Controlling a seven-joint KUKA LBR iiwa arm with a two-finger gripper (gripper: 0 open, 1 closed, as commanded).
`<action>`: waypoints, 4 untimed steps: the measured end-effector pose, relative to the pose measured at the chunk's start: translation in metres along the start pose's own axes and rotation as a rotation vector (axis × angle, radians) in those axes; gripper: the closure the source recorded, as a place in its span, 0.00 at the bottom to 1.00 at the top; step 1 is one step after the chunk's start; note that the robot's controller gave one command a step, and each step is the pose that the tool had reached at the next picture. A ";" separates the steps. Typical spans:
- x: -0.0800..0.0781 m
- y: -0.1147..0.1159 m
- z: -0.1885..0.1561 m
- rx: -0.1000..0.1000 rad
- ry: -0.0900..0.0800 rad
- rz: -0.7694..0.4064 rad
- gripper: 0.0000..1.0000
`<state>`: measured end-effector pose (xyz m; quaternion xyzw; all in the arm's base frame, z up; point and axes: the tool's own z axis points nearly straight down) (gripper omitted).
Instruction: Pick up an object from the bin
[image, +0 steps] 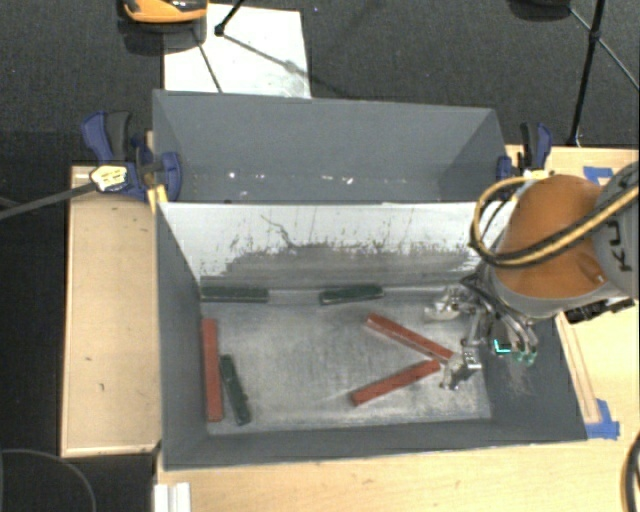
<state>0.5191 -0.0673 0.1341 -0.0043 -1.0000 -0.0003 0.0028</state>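
Observation:
My gripper (460, 368) hangs low at the right side of the bin, its metal fingertips right at the right ends of two red-brown sticks. One red-brown stick (395, 384) lies slanted on the floor, its right end at the fingertips. The other red-brown stick (405, 337) runs from the middle down to the right, ending just above the fingers. Whether either stick sits between the fingers is hidden by the gripper's own body.
On the left of the bin floor a red-brown stick (212, 369) lies lengthwise with a dark green stick (235, 390) beside it. Two more dark green sticks (235, 294) (351, 294) rest along the back wall.

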 end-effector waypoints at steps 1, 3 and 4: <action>-0.002 0.000 -0.004 0.001 -0.008 -0.002 0.00; 0.011 0.015 0.059 0.000 -0.020 -0.053 1.00; -0.007 0.018 -0.112 0.002 -0.015 -0.128 1.00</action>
